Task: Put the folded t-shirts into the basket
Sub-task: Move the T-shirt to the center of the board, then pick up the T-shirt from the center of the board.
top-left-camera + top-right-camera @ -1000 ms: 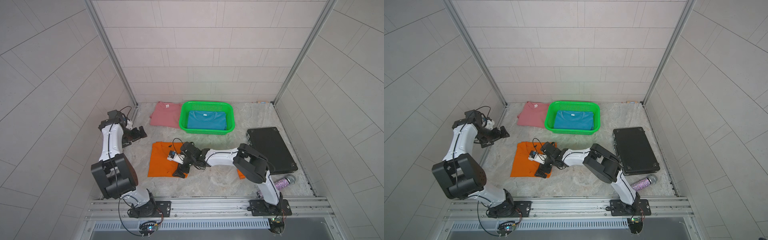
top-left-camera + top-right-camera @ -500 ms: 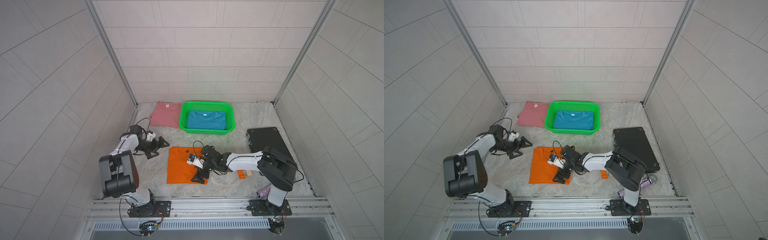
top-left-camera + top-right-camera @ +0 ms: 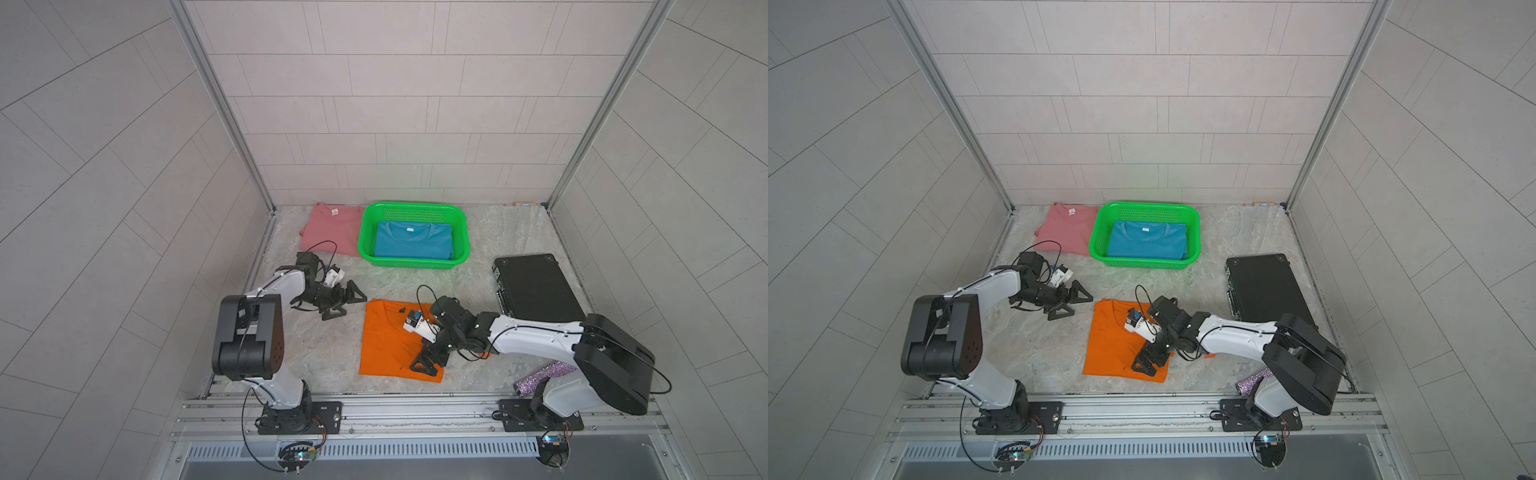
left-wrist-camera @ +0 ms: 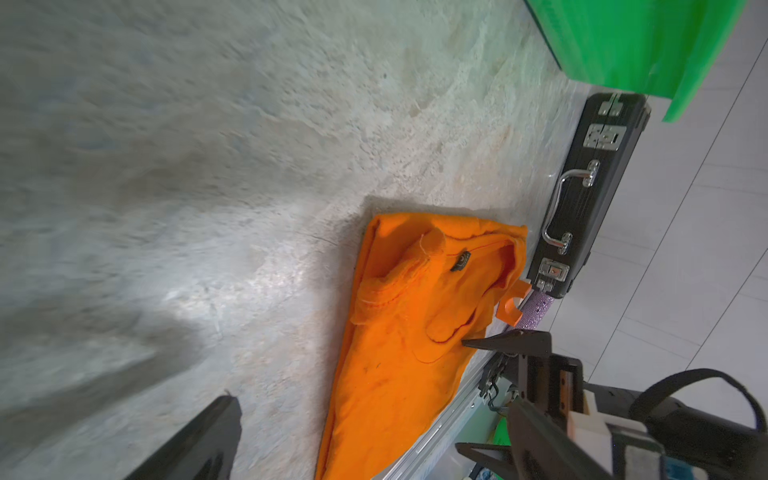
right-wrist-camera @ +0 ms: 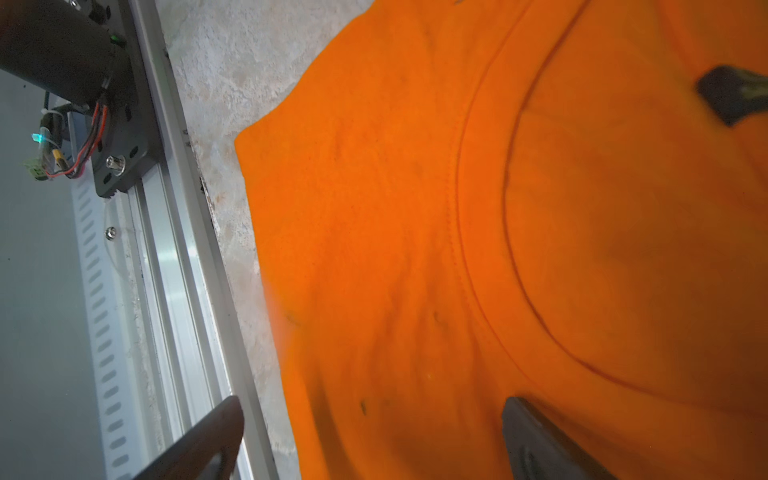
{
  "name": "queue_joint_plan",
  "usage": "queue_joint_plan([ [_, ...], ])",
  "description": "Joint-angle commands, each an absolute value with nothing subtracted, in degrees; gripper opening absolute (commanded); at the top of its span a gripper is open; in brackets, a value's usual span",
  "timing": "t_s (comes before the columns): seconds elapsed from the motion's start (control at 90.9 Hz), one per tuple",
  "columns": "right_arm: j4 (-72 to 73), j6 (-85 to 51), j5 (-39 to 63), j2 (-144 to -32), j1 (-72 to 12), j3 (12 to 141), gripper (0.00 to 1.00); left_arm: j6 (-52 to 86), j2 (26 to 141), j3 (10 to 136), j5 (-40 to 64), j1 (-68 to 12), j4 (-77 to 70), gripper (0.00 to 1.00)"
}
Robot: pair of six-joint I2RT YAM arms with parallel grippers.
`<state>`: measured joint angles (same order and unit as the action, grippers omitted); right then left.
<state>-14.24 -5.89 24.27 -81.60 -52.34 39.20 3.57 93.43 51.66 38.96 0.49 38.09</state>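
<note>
The orange t-shirt (image 3: 386,345) has slid rightward under the right pincer (image 3: 430,357), spread wide over it; the left pincer (image 3: 347,303), also wide, has swung in beside it. The blue t-shirt (image 3: 411,243) lies in the basket (image 3: 411,262), the pink t-shirt (image 3: 328,228) beside it; a two-armed lift looks next.
</note>
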Motion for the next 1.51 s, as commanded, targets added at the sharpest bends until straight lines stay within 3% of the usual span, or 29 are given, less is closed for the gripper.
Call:
queue_joint_plan([
  [0.0,-20.29,-9.41,21.12,-75.41,-52.34,40.44,1.0,3.29,94.71,50.69,40.42,-2.05,36.06,0.99],
  [0.099,-21.71,-13.25,12.16,-69.04,-52.3,41.23,1.0,3.64,95.79,50.78,40.18,-4.34,35.13,0.98],
  [0.187,-22.77,-25.61,-7.91,-61.64,-51.98,40.88,1.0,4.83,95.85,49.45,43.0,-4.98,31.82,0.93],
  [0.242,-26.31,-40.1,-20.3,-57.63,-51.06,40.14,1.0,6.21,95.61,48.38,43.33,-5.21,29.18,0.9],
  [0.275,-28.79,-44.18,-23.81,-55.83,-49.59,39.75,1.0,7.03,95.48,47.81,43.08,-5.19,27.89,0.88],
  [0.451,-31.59,-40.28,-0.26,-59.33,-33.76,41.03,0.98,9.23,97.73,49.27,42.47,-5.36,26.02,0.86],
  [0.638,-31.44,-36.55,13.06,-67.87,-31.24,42.05,1.0,10.52,100.55,49.68,42.12,-5.57,25.91,0.84],
  [0.737,-31.73,-34.55,20.26,-71.96,-28.01,42.97,0.93,10.98,101.86,49.44,42.17,-6.0,25.8,0.79],
  [0.979,-26.17,-31.6,28.09,-81.95,-24.17,44.18,0.78,11.78,105.95,50.29,42.2,-7.54,25.16,0.67],
  [1.177,-22.5,-30.39,30.01,-87.57,-23.49,44.25,0.74,12.13,110.08,52.9,41.89,-7.6,25.93,0.65],
  [1.254,-22.11,-29.67,30.54,-88.95,-22.77,44.15,0.74,11.86,110.61,53.01,42.86,-7.69,25.74,0.57],
  [1.464,-19.36,-29.19,32.79,-92.77,-20.82,43.41,0.71,10.55,113.17,54.81,42.02,-9.35,29.63,0.55],
  [1.497,-18.86,-29.06,33.51,-93.34,-20.83,43.54,0.69,10.33,113.24,54.76,42.2,-9.55,29.74,0.46],
])
